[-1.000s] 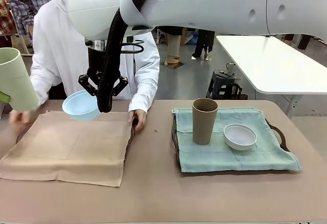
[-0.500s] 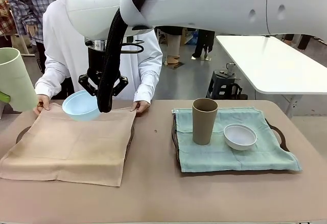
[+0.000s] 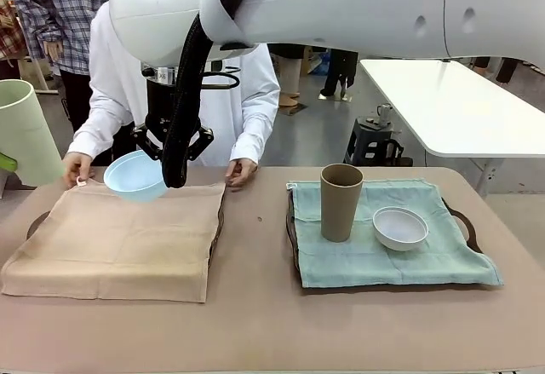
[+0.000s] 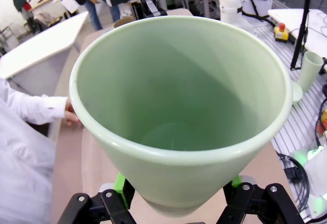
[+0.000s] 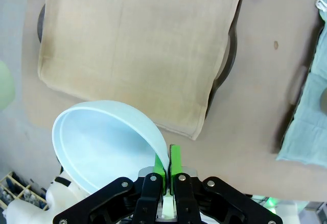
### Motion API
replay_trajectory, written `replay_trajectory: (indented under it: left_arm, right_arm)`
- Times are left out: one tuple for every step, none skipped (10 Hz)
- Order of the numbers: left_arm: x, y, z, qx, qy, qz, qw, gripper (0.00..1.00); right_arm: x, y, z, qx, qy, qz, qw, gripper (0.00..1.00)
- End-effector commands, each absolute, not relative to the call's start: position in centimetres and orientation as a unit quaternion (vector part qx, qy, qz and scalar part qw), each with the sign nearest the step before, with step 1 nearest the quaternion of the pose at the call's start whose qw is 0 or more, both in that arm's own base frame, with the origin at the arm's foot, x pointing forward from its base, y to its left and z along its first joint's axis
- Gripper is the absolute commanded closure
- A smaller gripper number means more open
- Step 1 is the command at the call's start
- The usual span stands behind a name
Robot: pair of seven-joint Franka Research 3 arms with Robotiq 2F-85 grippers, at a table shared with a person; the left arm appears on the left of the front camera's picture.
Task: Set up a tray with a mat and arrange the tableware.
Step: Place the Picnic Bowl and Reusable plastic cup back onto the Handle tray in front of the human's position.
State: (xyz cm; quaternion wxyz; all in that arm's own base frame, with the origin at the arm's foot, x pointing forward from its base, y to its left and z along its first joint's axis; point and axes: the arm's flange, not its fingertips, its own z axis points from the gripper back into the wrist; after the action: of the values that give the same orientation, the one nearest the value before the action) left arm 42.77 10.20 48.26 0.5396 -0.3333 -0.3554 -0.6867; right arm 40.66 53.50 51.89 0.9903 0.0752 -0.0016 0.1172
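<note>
The right gripper (image 3: 160,165), jaws clamped on the rim of the light blue bowl (image 3: 134,175), holds it tilted high above the table. The left gripper (image 4: 176,201) grips the pale green tumbler (image 3: 24,131).

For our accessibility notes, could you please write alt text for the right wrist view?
The right gripper pinches the rim of a light blue bowl between its green fingers, held above the table. Below lies a beige mat spread over a dark tray, with a green mat's edge at the right.
</note>
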Motion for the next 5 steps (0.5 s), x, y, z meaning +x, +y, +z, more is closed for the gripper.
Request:
replay_trajectory:
  left_arm:
    - [42.70, 10.28, 48.34, -0.328, -0.355, -0.693, 0.535, 1.00]
    - [42.70, 10.28, 48.34, -0.328, -0.355, -0.693, 0.535, 1.00]
    - [42.70, 10.28, 48.34, -0.328, -0.355, -0.693, 0.535, 1.00]
    - [42.70, 10.28, 48.34, -0.328, -0.355, -0.693, 0.535, 1.00]
    - [42.70, 10.28, 48.34, -0.328, -0.355, -0.693, 0.535, 1.00]
  right_arm:
    - [40.65, 53.52, 52.04, 0.072, 0.000, 0.117, 0.991, 1.00]
    - [40.65, 53.52, 52.04, 0.072, 0.000, 0.117, 0.991, 1.00]
    - [40.65, 53.52, 52.04, 0.072, 0.000, 0.117, 0.991, 1.00]
    - [40.65, 53.52, 52.04, 0.072, 0.000, 0.117, 0.991, 1.00]
    - [40.65, 53.52, 52.04, 0.072, 0.000, 0.117, 0.991, 1.00]
